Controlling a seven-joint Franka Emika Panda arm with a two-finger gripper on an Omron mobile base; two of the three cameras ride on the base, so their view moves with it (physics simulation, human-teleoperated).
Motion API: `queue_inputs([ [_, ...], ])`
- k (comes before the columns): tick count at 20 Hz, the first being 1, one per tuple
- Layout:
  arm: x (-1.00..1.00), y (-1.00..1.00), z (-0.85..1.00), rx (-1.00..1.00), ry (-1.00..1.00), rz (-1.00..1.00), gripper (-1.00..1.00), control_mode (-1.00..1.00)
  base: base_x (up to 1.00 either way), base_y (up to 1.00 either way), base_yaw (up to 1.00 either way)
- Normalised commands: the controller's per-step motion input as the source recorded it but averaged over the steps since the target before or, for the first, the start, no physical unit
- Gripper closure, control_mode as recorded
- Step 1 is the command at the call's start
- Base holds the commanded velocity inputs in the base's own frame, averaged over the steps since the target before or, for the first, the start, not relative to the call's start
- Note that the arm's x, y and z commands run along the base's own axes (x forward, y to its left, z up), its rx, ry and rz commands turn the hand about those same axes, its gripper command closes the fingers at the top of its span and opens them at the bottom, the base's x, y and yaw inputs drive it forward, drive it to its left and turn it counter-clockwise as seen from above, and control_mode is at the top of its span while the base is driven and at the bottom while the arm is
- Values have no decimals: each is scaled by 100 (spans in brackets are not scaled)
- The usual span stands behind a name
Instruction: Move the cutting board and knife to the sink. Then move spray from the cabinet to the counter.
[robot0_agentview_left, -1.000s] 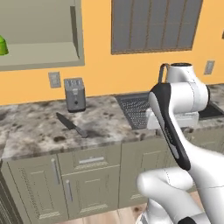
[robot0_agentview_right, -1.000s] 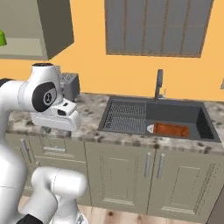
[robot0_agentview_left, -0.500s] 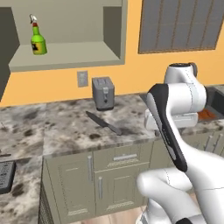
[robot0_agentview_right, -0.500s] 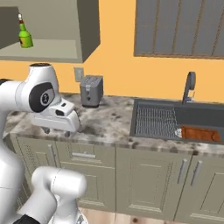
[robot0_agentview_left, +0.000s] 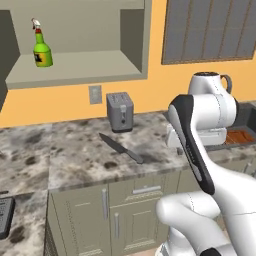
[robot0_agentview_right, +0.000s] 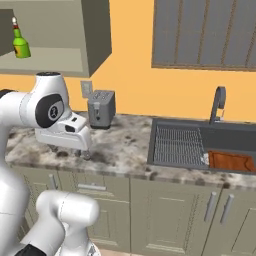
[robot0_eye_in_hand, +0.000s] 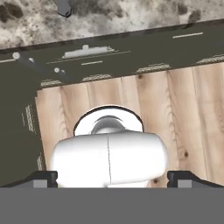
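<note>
The green spray (robot0_agentview_left: 42, 47) stands on the left of the shelf in the open wall cabinet (robot0_agentview_left: 80, 67); from the right base camera the spray (robot0_agentview_right: 20, 42) sits at the upper left. The knife (robot0_agentview_left: 120, 147) lies flat on the speckled counter (robot0_agentview_left: 70, 160), blade toward the toaster, and its handle end (robot0_eye_in_hand: 64, 7) shows at the hand view's top. The reddish cutting board (robot0_agentview_right: 232, 161) lies in the sink (robot0_agentview_right: 200, 145) beside the ribbed rack. My gripper (robot0_agentview_right: 83, 153) hangs over the floor in front of the counter, pointing down, open, with nothing between its fingertips (robot0_eye_in_hand: 43, 177).
A grey toaster (robot0_agentview_left: 120, 111) stands at the wall under an outlet (robot0_agentview_left: 95, 94). The curved faucet (robot0_agentview_right: 217, 102) rises behind the sink. Drawer-and-door cabinets (robot0_agentview_left: 125, 210) run under the counter. A dark appliance edge (robot0_agentview_left: 5, 217) shows at lower left. Wooden floor (robot0_eye_in_hand: 183, 113) lies below the hand.
The base has driven left, so the whole scene slid right: the cabinet and spray came fully into view and the sink moved toward the right edge. The arm's pose is unchanged.
</note>
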Motion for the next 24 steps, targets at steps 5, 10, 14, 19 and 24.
queue_inputs([
  [5, 0, 0, 0, 0, 0, 0, -100, 100, 53, 26, 0],
  [10, 0, 0, 0, 0, 0, 0, -100, 100, 48, 24, 1],
  [14, 0, 0, 0, 0, 0, 0, -100, 100, 31, 29, 3],
  [19, 0, 33, -7, 0, 0, 9, -100, -100, 0, 0, 0],
  [24, 16, 34, -28, 0, -2, 14, -100, -100, 0, 0, 0],
])
